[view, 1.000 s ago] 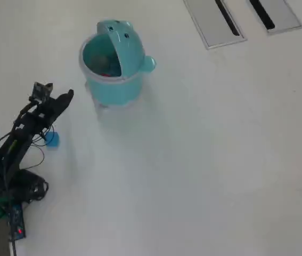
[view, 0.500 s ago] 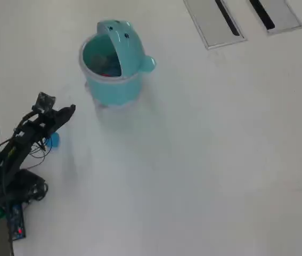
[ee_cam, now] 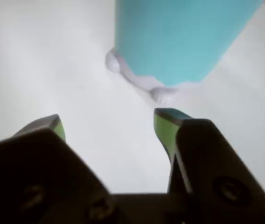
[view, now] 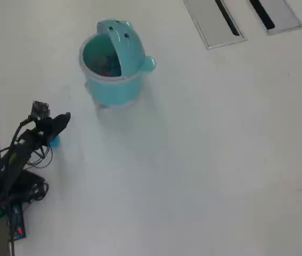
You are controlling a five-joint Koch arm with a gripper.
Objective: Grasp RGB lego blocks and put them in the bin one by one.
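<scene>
Looking from the arm outward:
Gripper (ee_cam: 109, 123): its two green-tipped jaws stand wide apart with nothing between them, only bare white table (view: 204, 160) showing through the gap
Arm (view: 25, 146): in the overhead view it is folded low at the left edge, with the gripper pointing toward the bin
Blue block (view: 54, 141): a small blue bit peeks out on the table right under the arm, mostly hidden by it
Bin (view: 113, 66): teal bucket near the arm, standing upright with its animal-face lid flipped up and open; in the wrist view its side fills the top of the picture
Inside the bin: a little red (view: 106, 73) shows at the bottom, likely the red block; I cannot tell if the yellow-green one is in there too
Grey panels (view: 214, 21): far away at the top of the table, not part of the job
What could go wrong: the blue block sits so close under the arm that the gripper may have trouble reaching down to it, and a jaw could bump it and push it off the table edge
Another risk: swinging toward the bin too low could knock the bucket over or flip its lid shut
</scene>
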